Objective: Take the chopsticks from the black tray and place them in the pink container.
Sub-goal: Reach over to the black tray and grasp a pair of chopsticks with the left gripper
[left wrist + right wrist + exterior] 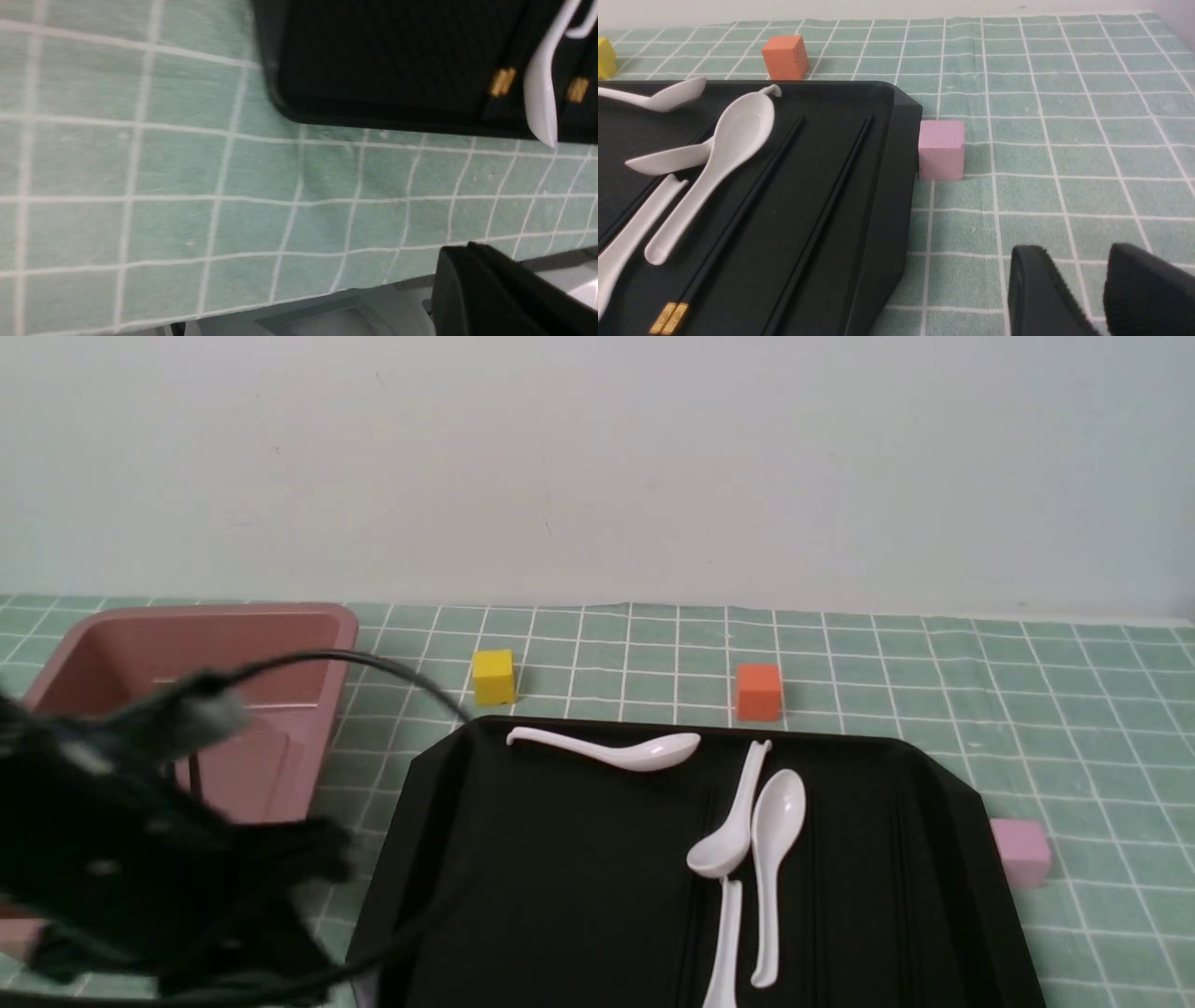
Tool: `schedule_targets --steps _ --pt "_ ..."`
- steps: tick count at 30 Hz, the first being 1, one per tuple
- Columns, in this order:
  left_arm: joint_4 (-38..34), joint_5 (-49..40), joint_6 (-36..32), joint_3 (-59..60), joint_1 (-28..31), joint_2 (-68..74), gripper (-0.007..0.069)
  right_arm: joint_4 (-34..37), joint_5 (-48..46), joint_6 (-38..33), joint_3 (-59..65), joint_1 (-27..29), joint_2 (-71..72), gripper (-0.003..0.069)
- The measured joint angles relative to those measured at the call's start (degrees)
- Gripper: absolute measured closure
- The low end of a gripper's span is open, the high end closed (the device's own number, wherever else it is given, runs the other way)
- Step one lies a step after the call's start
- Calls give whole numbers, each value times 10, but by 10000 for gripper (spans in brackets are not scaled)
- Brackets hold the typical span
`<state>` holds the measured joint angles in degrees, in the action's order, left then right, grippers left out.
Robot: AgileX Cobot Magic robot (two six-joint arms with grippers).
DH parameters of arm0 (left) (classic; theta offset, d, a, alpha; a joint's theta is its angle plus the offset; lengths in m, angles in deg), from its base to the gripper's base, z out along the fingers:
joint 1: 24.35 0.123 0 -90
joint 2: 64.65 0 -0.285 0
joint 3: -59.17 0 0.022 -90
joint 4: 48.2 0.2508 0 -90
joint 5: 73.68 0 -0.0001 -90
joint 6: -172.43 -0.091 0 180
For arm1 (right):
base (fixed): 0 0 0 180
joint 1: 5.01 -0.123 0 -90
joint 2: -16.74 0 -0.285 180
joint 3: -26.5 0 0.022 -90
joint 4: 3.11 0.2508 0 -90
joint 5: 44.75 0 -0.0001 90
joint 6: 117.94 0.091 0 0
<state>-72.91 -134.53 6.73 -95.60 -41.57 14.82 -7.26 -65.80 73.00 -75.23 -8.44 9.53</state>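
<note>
The black tray lies in the middle of the table, and its corner shows in the left wrist view. Black chopsticks lie lengthwise in it, their gold tips at the near end; another chopstick lies closer to the rim. Two gold tips also show in the left wrist view. The pink container stands at the far left. My left arm is blurred in front of it. The left gripper is shut on nothing, over the cloth. My right gripper is open over the cloth, right of the tray.
Several white soup spoons lie in the tray among the chopsticks. A yellow cube and an orange cube sit behind the tray. A small pale pink cube touches its right rim. The table's near edge is close to the left gripper.
</note>
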Motion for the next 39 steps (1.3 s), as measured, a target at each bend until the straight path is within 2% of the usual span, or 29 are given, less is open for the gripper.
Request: schedule_targets --steps 1,2,6,8,9,11,18,21,28,39 --pt "4 20 22 -14 -48 30 637 0 0 0 0 0 0 419" --pt "8 26 32 -22 -62 44 637 0 0 0 0 0 0 419" --pt "77 74 114 -87 -182 141 627 0 0 0 0 0 0 419" --pt "112 78 146 -120 -219 194 602 0 0 0 0 0 0 419" --pt "116 78 146 -123 -219 194 599 0 0 0 0 0 0 419" --pt "158 81 173 -176 -252 256 538 0 0 0 0 0 0 419" --pt "188 85 186 -276 -260 364 363 0 0 0 0 0 0 419" --pt "192 85 187 -319 -260 399 312 0 0 0 0 0 0 419" --pt "198 97 163 -376 -261 464 300 0 0 0 0 0 0 419" --pt "207 109 152 -394 -261 514 300 0 0 0 0 0 0 419"
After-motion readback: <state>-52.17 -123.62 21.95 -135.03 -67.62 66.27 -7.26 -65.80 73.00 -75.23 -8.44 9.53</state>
